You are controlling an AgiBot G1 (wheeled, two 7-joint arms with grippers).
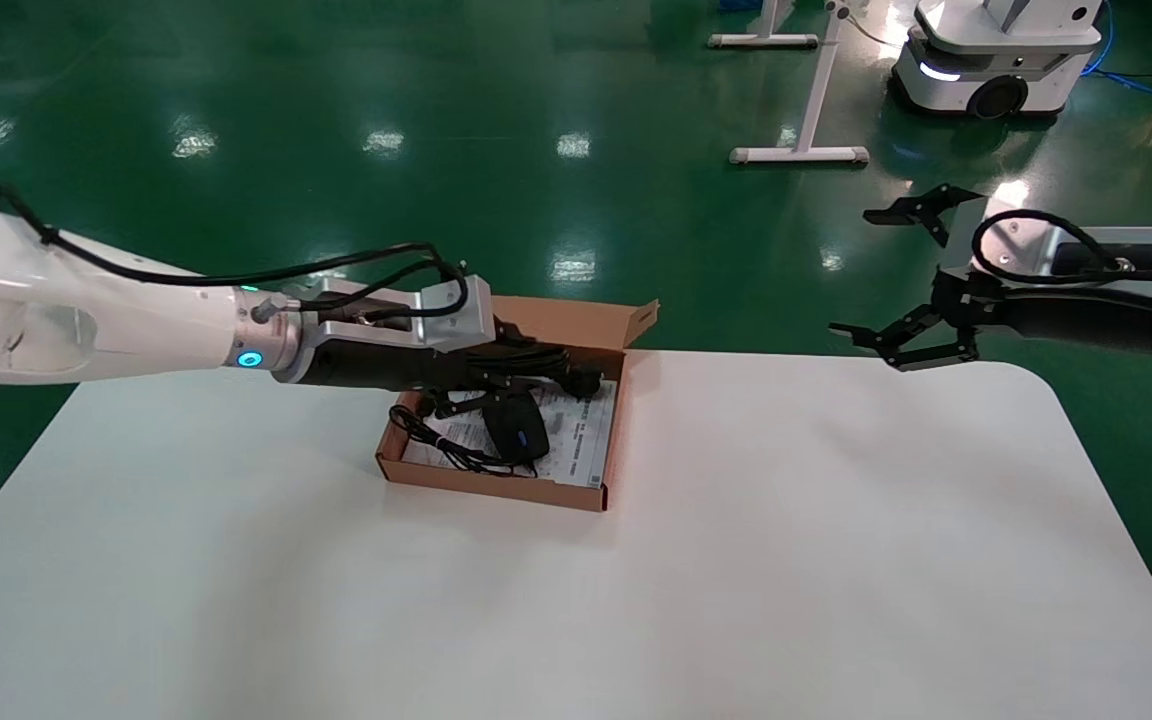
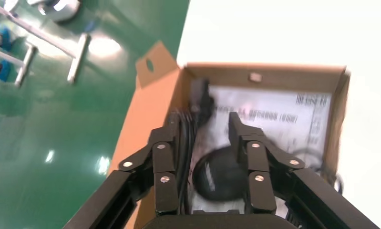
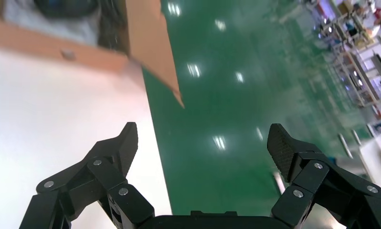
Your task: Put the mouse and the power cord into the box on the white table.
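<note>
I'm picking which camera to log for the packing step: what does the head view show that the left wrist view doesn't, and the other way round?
Only the head view shows the right gripper, open beyond the white table edge, and the mouse's thin cable coiled in the box. Only the left wrist view shows the left gripper fingers open, straddling the power cord. Both show the mouse inside the box.

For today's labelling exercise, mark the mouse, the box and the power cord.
mouse [image 1: 519,430]: head view, on its black top shell.
box [image 1: 496,486]: head view, on its near cardboard wall.
power cord [image 1: 539,362]: head view, on the bundled cable at the box's far side.
</note>
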